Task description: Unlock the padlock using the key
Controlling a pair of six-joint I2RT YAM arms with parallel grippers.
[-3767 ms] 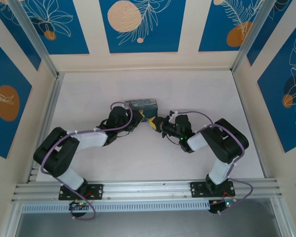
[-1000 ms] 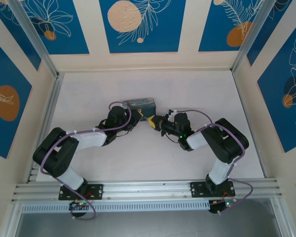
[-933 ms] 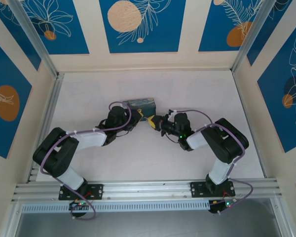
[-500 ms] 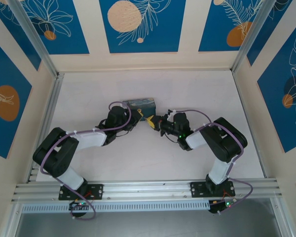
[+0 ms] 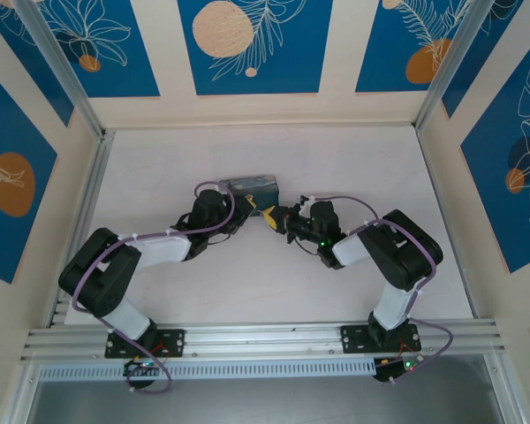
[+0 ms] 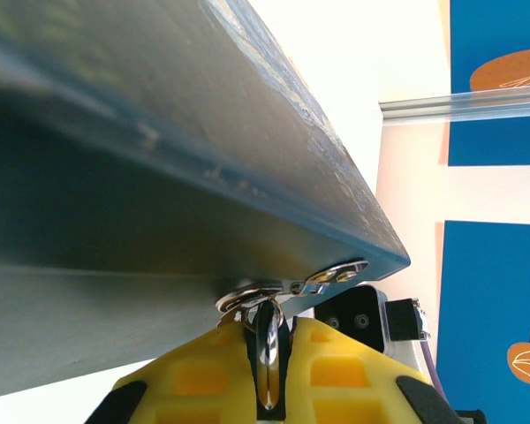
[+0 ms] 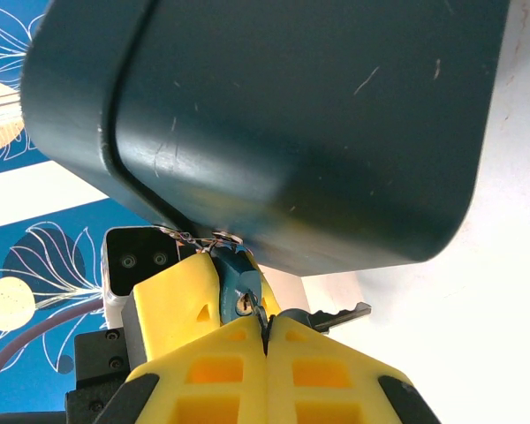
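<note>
Overhead view: one dark-blue box sits on the table, a little toward 12 o'clock of centre. The left arm and right arm meet at its 5 o'clock corner. Right wrist view: the right fingers, at 6 o'clock, are pressed together and appear to pinch the key by its head, blade pointing to 3 o'clock. Just at 11 o'clock of them the padlock hangs at the box's edge. Its keyhole shows and seems unfilled, and the left fingers touch the padlock from 9 o'clock. Left wrist view: the left fingers, at 6 o'clock, are nearly closed on a thin silvery piece, probably the padlock's shackle, below the box's hasp. Judged progress: padlock and key are both gripped and close together; inserting, turning and opening remain. Count: one box, one padlock, one key, two arms.
</note>
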